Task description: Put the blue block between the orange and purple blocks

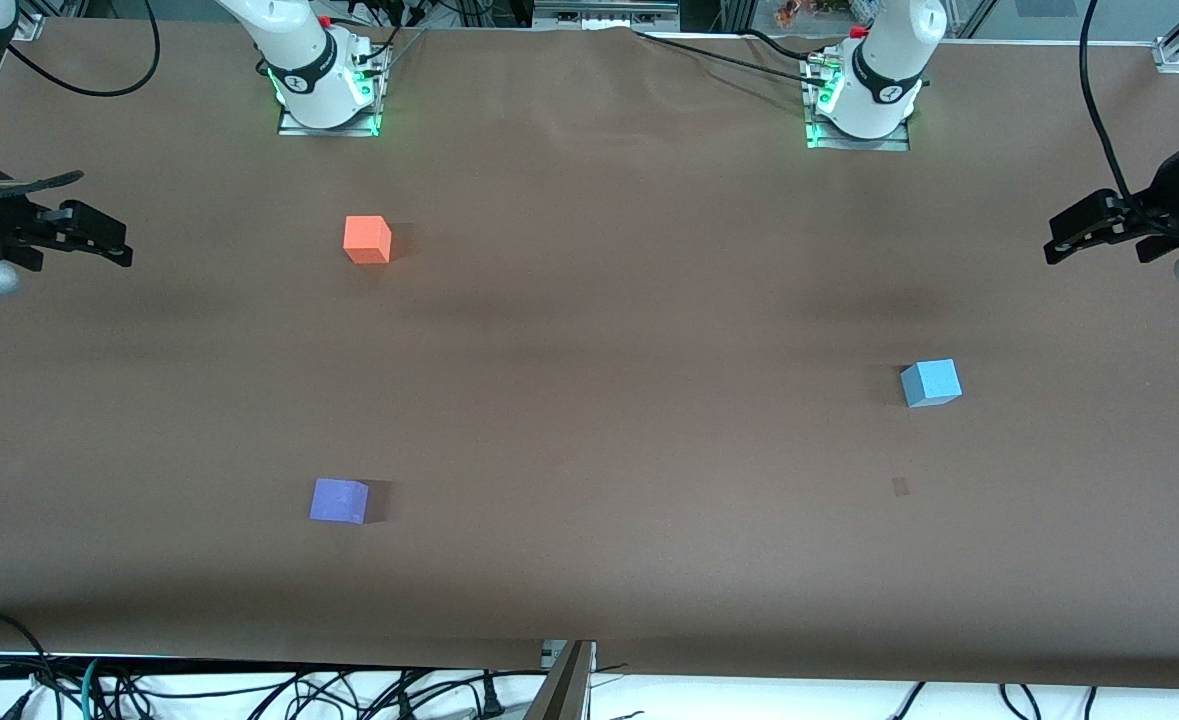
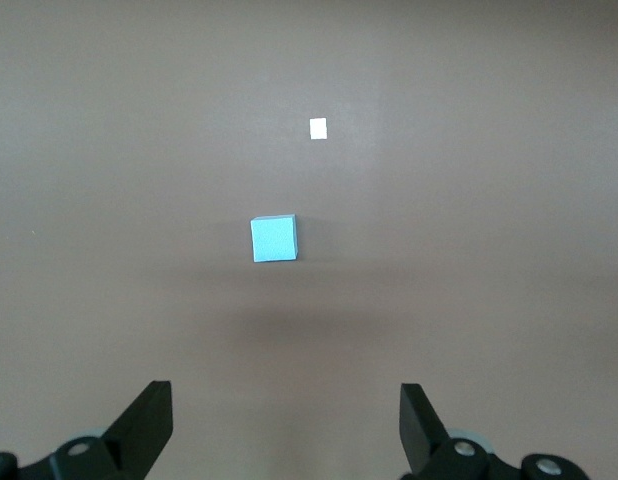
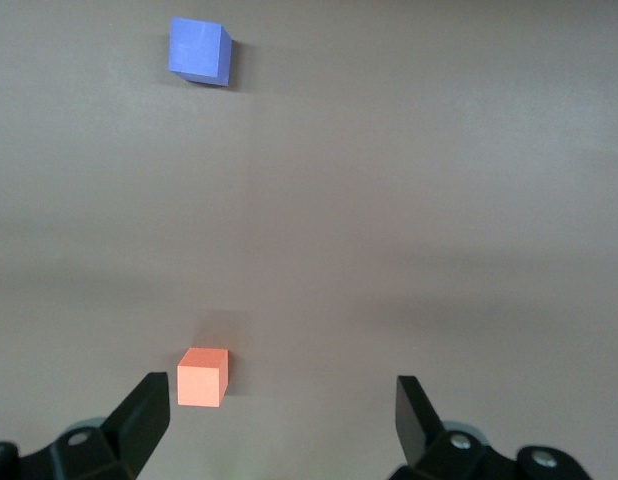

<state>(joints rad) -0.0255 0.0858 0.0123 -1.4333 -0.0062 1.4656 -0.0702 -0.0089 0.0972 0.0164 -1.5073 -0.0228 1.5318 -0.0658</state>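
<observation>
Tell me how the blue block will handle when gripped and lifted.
The blue block is a flat-faced cube, so it likely won't roll and should sit squarely between the fingers. Its matte surface probably grips well. It looks small and likely light, perhaps foam, so a hard squeeze might dent it.

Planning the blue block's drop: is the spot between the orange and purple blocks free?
Yes: bare table separates the orange block from the purple block. The blue block sits alone toward the left arm's end. Nowhere crowded.

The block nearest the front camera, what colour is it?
Violet-purple; the purple block shows best in the front view.
</observation>
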